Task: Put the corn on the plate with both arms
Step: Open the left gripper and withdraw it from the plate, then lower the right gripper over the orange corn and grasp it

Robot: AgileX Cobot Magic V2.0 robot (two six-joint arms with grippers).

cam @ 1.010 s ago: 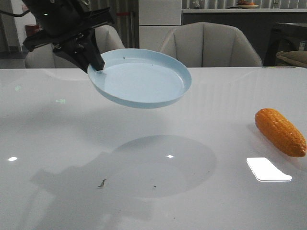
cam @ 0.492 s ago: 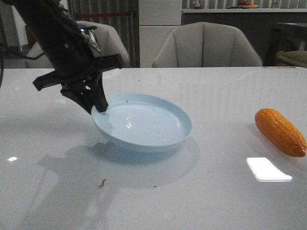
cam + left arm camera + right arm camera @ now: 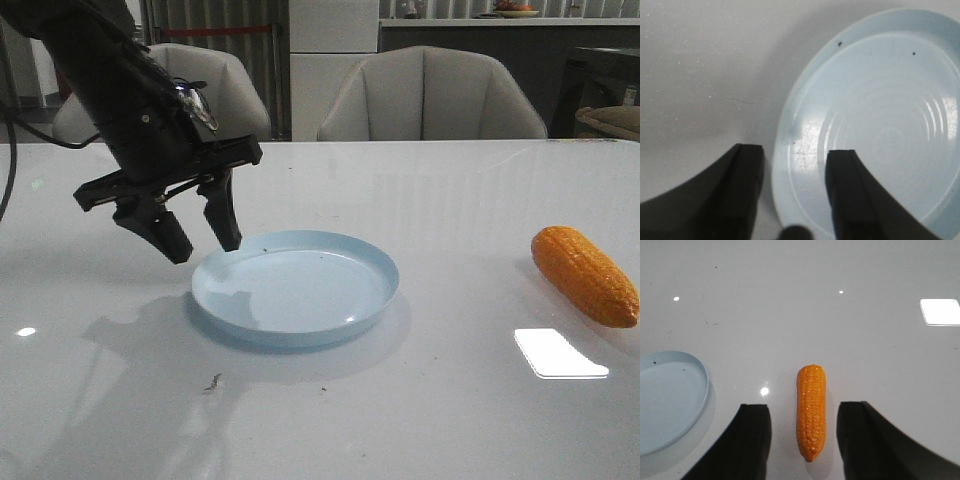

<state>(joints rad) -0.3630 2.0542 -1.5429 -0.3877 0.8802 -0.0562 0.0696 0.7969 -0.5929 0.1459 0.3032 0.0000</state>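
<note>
The pale-blue plate (image 3: 295,288) rests flat on the white table, left of centre. My left gripper (image 3: 203,245) is open, its two black fingers straddling the plate's left rim without gripping it; the left wrist view shows the rim (image 3: 790,170) between the spread fingers. The orange-yellow corn (image 3: 583,274) lies on the table at the far right. In the right wrist view the corn (image 3: 811,410) lies lengthwise between the spread fingers of my open right gripper (image 3: 803,440), which is held well back from it. The plate's edge (image 3: 670,400) also shows there.
Two beige chairs (image 3: 430,95) stand behind the table's far edge. A bright light reflection (image 3: 560,353) lies on the table near the corn. Small dark crumbs (image 3: 213,381) lie in front of the plate.
My left arm lowered the plate from mid-air onto the table, then opened and let it go. The corn has not moved.
</note>
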